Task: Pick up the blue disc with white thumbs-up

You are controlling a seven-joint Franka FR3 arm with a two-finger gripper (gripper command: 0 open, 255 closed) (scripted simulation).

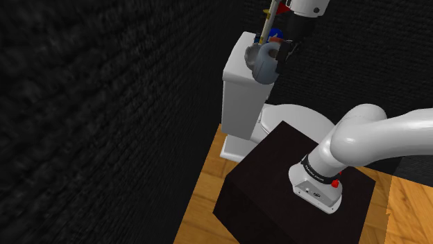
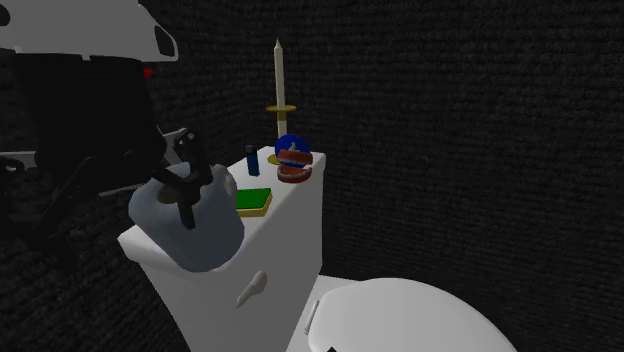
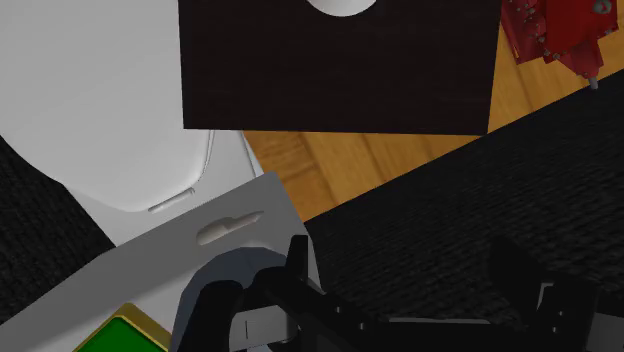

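Pincer [image 3: 400, 250] is wide open. The two black fingers stand apart with only dark textured surface between them, and it carries nothing.

Nearest is a grey toilet paper roll, just beside one finger and outside the gap. I cannot tell whether they touch. The roll sits on the toilet tank [image 2: 290, 240], at the pincer's end of the lid.

Next out, past the roll, a green pad [image 2: 254, 199] with a yellow edge lies flat on the lid. Beyond that stands a small blue bottle [image 2: 252, 160], upright.

At the end of the lid farthest from the pincer is a red-and-white set of teeth [image 2: 294, 172]. The blue disc [image 2: 291, 147] is right behind it, apparently propped on edge, touching the teeth or nearly so. A tall candle [image 2: 278, 70] in a gold holder stands just beyond the disc.

In the wrist view the pincer looks toward the dark stand [image 3: 340, 70] and the wood floor [image 3: 330, 165], not toward the disc.

Step, as I judge it: this is the approach, with the grasp not yet begun and the disc untouched.

Next move calls for:
- Swing the pincer round and carry it along the lid, above the roll, pad and bottle.
- Come down with the fingers astride the disc's rim.
- Mind the room: the teeth in front and the candle behind leave little, so the descent must be straight and the fingers turned to miss both.
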